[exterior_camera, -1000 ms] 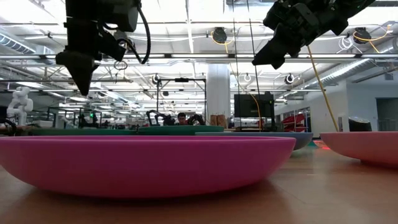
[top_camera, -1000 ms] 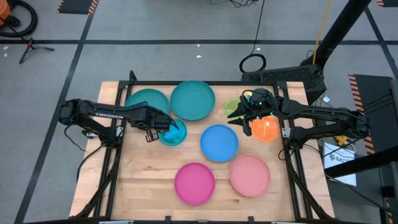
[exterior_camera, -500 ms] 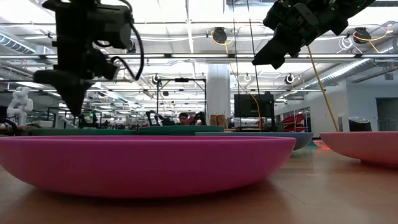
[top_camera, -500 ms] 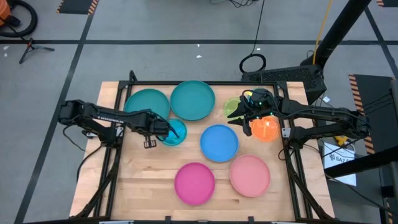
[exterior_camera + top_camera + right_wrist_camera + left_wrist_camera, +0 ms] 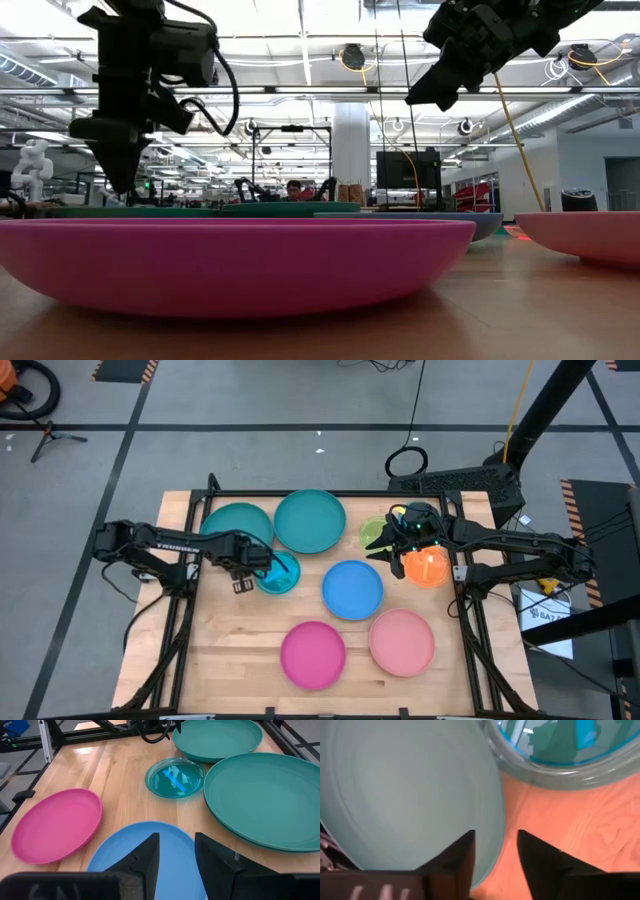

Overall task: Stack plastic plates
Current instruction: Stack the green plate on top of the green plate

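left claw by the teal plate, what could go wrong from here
The left claw straddles the rim of the left teal plate, fingers open. Closing on so shallow an edge may let the plate slip or tilt when lifted.

The small cyan plate sits right beside that rim, so lifting or dragging the teal plate could knock it.

The second teal plate lies close alongside; a swing that way could clip it.

The right claw hangs over the blue plate.

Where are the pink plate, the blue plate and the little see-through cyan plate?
magenta plate (image 5: 313, 653): high view, centre of its dish.
blue plate (image 5: 352, 589): high view, centre of its dish.
small cyan plate (image 5: 175, 778): right wrist view, middle of its translucent base.
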Robot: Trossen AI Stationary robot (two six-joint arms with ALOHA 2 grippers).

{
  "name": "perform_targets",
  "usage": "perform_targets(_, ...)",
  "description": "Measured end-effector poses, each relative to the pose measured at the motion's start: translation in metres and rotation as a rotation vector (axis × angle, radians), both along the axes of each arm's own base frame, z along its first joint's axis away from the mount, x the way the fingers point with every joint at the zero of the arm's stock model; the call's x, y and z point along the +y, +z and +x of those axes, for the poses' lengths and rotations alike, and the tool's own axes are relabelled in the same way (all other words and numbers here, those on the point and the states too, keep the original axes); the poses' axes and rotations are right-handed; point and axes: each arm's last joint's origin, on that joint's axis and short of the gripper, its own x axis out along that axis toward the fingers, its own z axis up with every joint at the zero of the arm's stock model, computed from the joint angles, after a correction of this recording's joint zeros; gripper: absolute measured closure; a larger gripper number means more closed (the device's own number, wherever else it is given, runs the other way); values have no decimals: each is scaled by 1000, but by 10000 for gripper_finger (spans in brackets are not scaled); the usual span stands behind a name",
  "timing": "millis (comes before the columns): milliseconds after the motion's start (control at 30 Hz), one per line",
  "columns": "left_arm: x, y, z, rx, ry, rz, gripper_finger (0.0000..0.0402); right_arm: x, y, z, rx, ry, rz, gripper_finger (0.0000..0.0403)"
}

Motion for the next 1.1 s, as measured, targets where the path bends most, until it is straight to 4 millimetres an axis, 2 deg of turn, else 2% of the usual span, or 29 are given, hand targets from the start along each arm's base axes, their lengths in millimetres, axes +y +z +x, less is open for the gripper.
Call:
perform_targets(100,0,0,2,-14,-36,0,213,0,0,0,0,0,-1,287)
perform_targets(200,0,-5,2,-28,-51,0,206,0,0,0,0,1,-1,287)
perform_targets(433,-1,-23,-9,20,-38,-5,204,0,0,0,1,1,-1,287)
perform_targets(1100,8,-22,-8,-5,5,-2,204,0,0,0,0,3,-4,287)
